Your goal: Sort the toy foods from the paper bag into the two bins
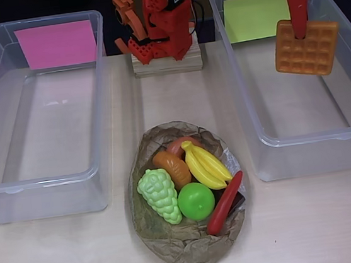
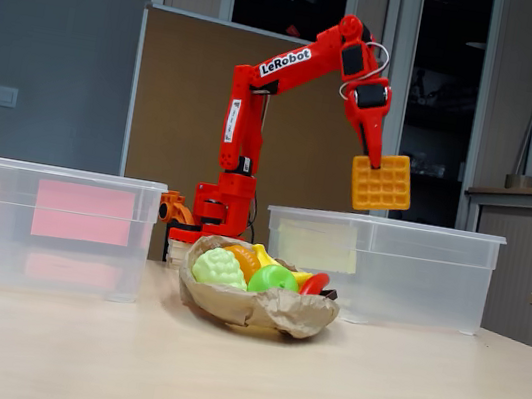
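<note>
Red fingers (image 1: 301, 19) closed on the upper edge of the orange waffle (image 1: 307, 47), which hangs below them, face tilted, in mid-air. In the fixed view the fingers (image 2: 374, 154) and waffle (image 2: 381, 182) stand above the rim of the bin with the yellow-green card (image 2: 377, 263), not touching it; the overhead view places the waffle over that bin (image 1: 271, 139), just beside the card (image 1: 250, 17) at its far end. Well apart from the fingers, across the picture in the overhead view, sits the bin with the pink card (image 1: 41, 178). Between the two bins and nearer the camera than the fingers, the paper bag (image 1: 189, 247) lies on the table (image 1: 313, 224), holding the yellow bananas (image 1: 206, 164), light green grapes (image 1: 159, 195), green apple (image 1: 196, 201), red chili (image 1: 225, 203) and bread roll (image 1: 172, 168); a reddish piece behind the roll cannot be identified. The chili rests against the apple and below the bananas. The arm's base (image 1: 163, 34) stands on a wooden block between the bins' far ends.
</note>
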Controlling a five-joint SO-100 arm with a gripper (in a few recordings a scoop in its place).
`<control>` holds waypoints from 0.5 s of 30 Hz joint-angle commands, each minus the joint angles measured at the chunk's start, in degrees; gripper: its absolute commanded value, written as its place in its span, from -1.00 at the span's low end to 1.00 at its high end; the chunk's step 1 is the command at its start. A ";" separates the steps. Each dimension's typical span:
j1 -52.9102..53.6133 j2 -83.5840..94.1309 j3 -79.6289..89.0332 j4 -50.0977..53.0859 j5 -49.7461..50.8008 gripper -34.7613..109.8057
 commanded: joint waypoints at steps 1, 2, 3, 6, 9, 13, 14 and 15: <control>-3.60 8.70 18.11 -15.12 4.83 -0.52; -4.57 10.02 22.06 -18.90 6.24 -0.50; -5.62 10.90 25.40 -21.88 8.26 -0.49; -8.53 12.04 31.46 -27.25 13.62 -0.48; -10.63 12.22 34.63 -29.97 17.31 -0.48; -13.10 13.36 39.99 -34.01 22.68 -0.45; -13.45 13.62 41.48 -35.24 23.91 -0.43; -13.80 13.89 42.89 -36.56 24.43 -0.39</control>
